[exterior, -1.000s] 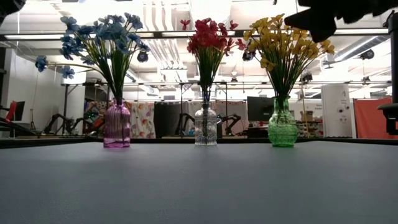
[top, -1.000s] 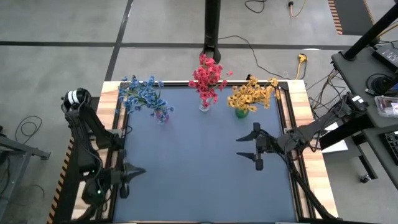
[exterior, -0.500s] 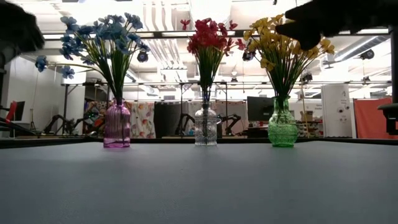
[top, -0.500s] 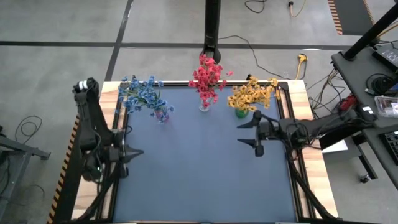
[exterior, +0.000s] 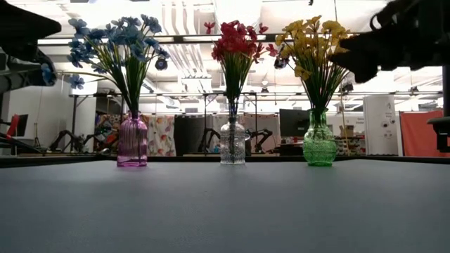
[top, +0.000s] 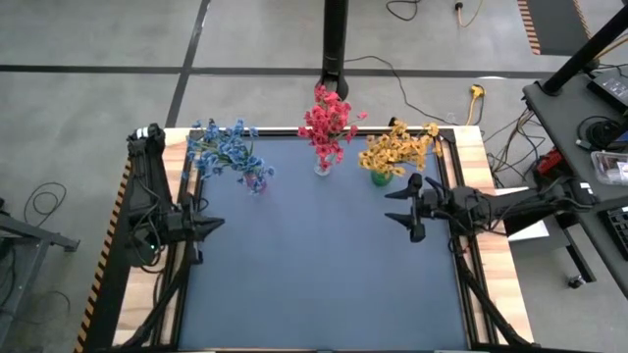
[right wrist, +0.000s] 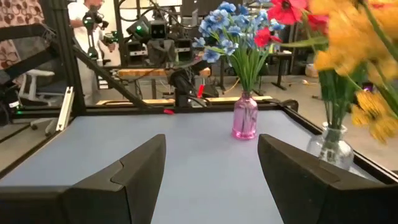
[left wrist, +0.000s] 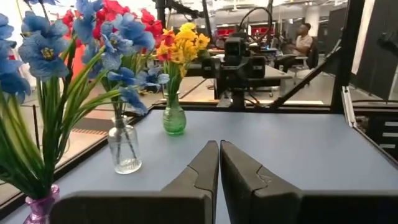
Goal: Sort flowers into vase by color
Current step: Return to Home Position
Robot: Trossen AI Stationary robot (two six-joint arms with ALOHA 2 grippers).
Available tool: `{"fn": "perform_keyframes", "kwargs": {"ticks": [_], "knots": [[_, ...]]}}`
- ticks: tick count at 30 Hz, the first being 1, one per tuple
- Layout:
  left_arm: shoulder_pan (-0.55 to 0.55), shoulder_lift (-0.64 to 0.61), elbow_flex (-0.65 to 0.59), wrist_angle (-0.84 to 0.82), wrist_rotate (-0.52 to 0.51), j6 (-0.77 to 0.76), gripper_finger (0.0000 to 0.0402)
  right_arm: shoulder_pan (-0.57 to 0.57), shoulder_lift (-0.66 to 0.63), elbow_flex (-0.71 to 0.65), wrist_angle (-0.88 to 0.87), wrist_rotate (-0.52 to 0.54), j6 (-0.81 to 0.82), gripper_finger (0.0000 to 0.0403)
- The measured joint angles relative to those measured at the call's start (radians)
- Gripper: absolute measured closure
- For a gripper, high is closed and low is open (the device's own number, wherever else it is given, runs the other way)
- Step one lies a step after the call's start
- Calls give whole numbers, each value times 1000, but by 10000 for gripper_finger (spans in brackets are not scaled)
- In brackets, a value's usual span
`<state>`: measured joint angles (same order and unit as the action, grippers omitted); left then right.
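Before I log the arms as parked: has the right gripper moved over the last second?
Yes. In the high view the right gripper, fingers open, has shifted toward the green glass vase holding yellow flowers, ending nearer it than before.

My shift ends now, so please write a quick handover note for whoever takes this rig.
Left gripper: jaws shut, empty, at the left edge of the table.
Right gripper: jaws open, empty, near the green vase.
Blue flowers stand in the purple vase, red flowers in the transparent vase, yellow flowers in the green vase.
Sorting looks done; no loose flower shows.
Left: likely just parking both arms.
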<state>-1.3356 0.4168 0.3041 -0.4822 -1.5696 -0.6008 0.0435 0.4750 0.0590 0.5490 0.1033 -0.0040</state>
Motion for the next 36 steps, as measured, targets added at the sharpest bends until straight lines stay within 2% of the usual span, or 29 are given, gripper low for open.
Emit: {"fn": "perform_keyframes", "kwargs": {"ticks": [3, 9, 15, 16, 19, 22, 26, 28, 32, 36], "knots": [[13, 5, -2, 2, -2, -10, 402, -11, -34, -46, 48, -2, 3, 156], [82, 7, -18, 3, -2, -51, 402, -27, -70, -46, 34, -28, -46, 156], [141, 5, -115, -7, -2, -151, 402, -31, -75, -47, 54, 52, -120, 156], [143, 4, -130, -6, -2, -176, 402, -31, -78, -47, 76, 27, -117, 156], [143, 4, -164, 5, 1, -219, 401, -31, -94, -41, 115, -155, -121, 159], [146, 8, -165, 12, 0, -202, 401, -31, -115, -39, 91, -198, -178, 167], [146, 6, -165, 11, 5, -87, 401, -31, -135, -44, 6, -128, -283, 179], [146, 6, -166, 16, 61, -17, 401, -31, -135, -44, -41, -57, -308, 183], [146, 7, -167, 19, 80, -8, 401, -31, -132, -44, -68, 60, -320, 188], [146, 7, -167, 21, 77, -15, 401, -31, -133, -44, -66, 81, -290, 188]]}}
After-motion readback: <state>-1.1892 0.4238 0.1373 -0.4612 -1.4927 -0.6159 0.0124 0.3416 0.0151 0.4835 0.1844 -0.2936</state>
